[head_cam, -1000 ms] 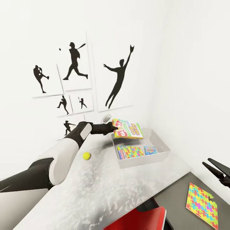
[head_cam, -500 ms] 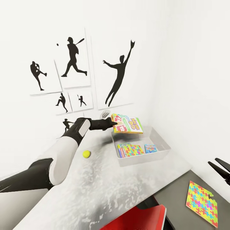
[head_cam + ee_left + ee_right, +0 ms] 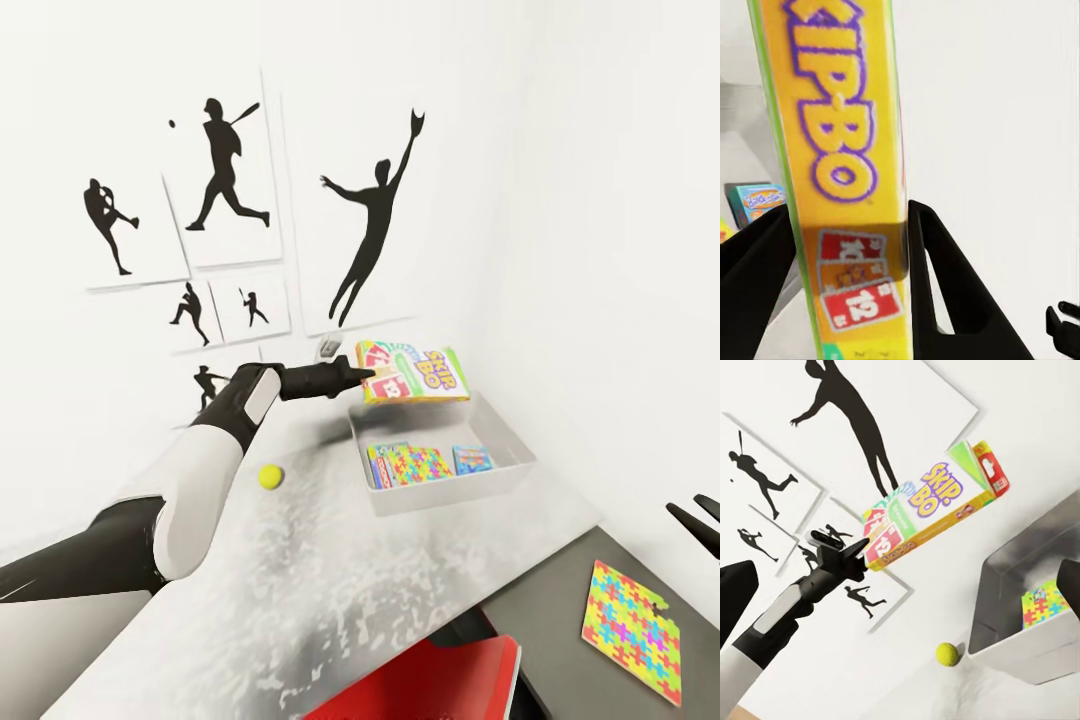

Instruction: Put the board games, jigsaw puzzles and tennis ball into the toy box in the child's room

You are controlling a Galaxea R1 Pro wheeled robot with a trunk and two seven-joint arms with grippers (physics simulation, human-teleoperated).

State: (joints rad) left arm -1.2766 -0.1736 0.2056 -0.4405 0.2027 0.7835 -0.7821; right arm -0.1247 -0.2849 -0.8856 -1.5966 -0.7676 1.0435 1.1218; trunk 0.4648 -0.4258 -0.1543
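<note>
Left jaws (image 3: pixel 362 378) pinch the SKIP-BO box (image 3: pixel 415 373) by one end, holding it tilted just above the toy box (image 3: pixel 497 427) for a clean drop. Right jaws (image 3: pixel 697 520) hang spread, idle, well apart.

This is a child's room in a home — a play corner, by the look of it. Plain white walls meet at a corner in the upper right of the head view, and the wall at the upper left carries a cluster of white posters (image 3: pixel 228 180) with black silhouettes of baseball players batting, pitching and leaping. Below them stands a table (image 3: pixel 330 600) with a mottled grey-white top. Toys mark the place — a pale grey toy box (image 3: pixel 505 470) near frame centre holds colourful game boxes, a yellow-green tennis ball (image 3: pixel 269 476) lies beside it, and a bright jigsaw puzzle (image 3: pixel 631 631) sits on a dark surface at lower right.
</note>
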